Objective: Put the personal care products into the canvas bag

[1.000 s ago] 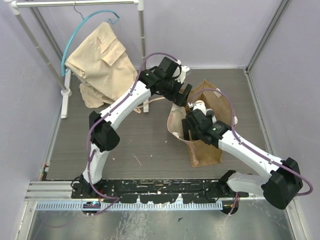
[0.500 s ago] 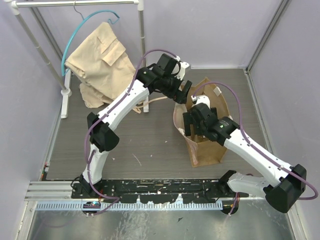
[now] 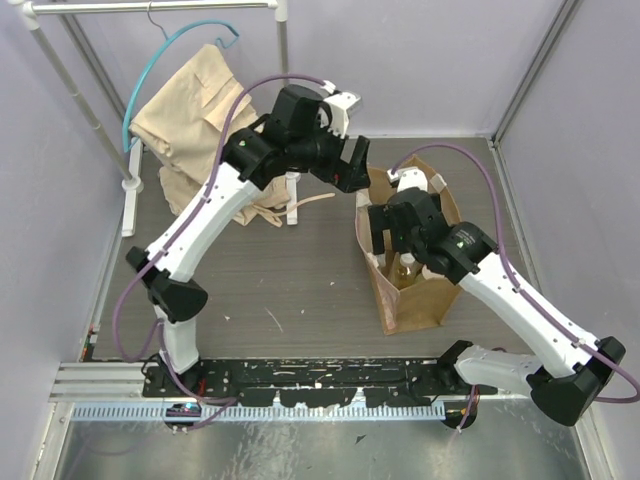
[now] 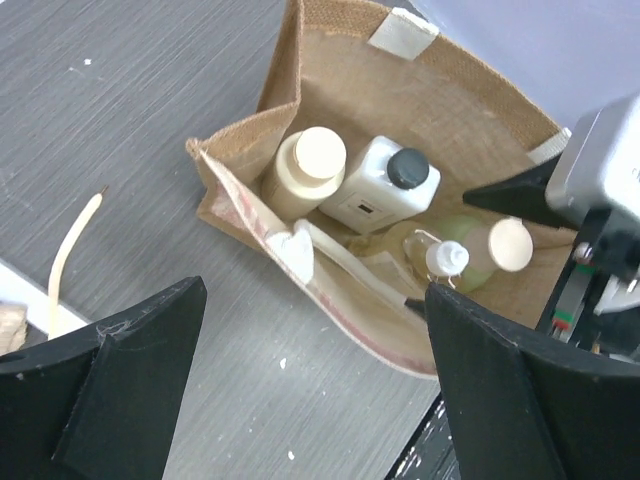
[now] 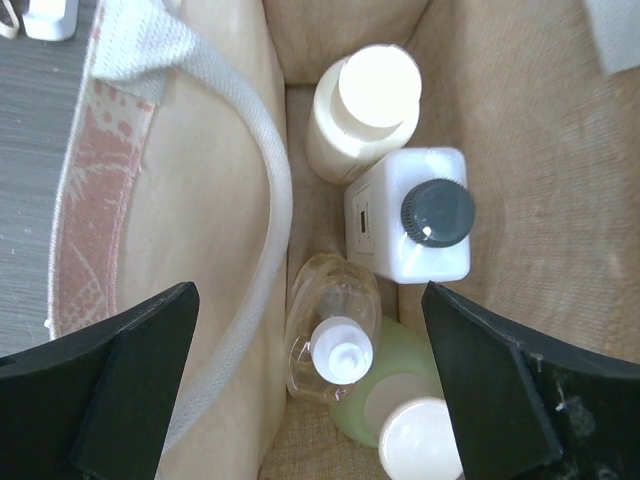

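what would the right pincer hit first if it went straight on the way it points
Probably the clear amber bottle with a white cap, in the tan canvas bag, nearly centred under the open right pincer. Depth is unclear; the pale green bottle beside it is close.

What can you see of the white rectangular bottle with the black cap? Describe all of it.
The white rectangular bottle looks like opaque plastic, with a round black cap set off-centre and a small dark-printed label on one side. It stands roughly upright inside the canvas bag, cap upward, beside and apparently touching the cream round-capped bottle.
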You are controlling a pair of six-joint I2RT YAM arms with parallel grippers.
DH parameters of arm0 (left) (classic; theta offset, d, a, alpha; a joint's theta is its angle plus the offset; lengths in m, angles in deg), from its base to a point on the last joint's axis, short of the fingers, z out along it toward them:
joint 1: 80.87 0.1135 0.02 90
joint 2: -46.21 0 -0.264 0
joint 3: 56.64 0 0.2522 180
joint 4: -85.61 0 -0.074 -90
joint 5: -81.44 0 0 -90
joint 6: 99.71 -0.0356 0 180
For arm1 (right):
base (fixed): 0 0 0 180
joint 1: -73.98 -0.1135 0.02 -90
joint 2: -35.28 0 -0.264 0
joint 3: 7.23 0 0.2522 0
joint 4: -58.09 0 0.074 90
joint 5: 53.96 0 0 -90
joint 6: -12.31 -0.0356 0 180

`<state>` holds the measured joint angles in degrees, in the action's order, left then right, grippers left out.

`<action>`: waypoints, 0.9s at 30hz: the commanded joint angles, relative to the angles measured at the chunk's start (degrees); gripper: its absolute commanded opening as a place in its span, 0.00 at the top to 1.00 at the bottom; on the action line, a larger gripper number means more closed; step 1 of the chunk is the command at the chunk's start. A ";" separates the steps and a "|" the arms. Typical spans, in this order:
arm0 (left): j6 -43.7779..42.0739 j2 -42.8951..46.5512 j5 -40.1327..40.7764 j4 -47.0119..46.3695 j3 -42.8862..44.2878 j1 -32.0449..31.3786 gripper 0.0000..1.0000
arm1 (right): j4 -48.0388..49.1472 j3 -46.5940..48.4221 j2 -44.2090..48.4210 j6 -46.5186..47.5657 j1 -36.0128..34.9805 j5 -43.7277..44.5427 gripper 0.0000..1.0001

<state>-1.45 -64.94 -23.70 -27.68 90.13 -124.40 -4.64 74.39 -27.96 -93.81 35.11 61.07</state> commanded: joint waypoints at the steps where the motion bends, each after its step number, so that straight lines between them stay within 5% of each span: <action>1: 0.37 6.96 2.77 -0.26 -7.23 1.20 0.02 | 1.02 6.41 0.39 4.64 0.18 3.99 0.00; 11: 2.59 26.20 16.52 -5.45 -37.94 3.95 0.02 | 6.71 15.69 -3.44 13.98 6.11 1.51 0.00; 20: 7.93 36.83 23.27 -5.43 -50.60 3.93 0.02 | 13.72 9.16 -4.68 13.81 24.95 -20.36 0.00; 27: 9.70 44.20 29.02 -6.29 -54.81 3.90 0.02 | 16.23 7.42 -4.46 12.76 29.47 -25.05 0.00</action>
<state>6.81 -24.26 1.22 -32.10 35.88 -120.51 6.77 80.47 -33.16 -80.96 63.98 41.36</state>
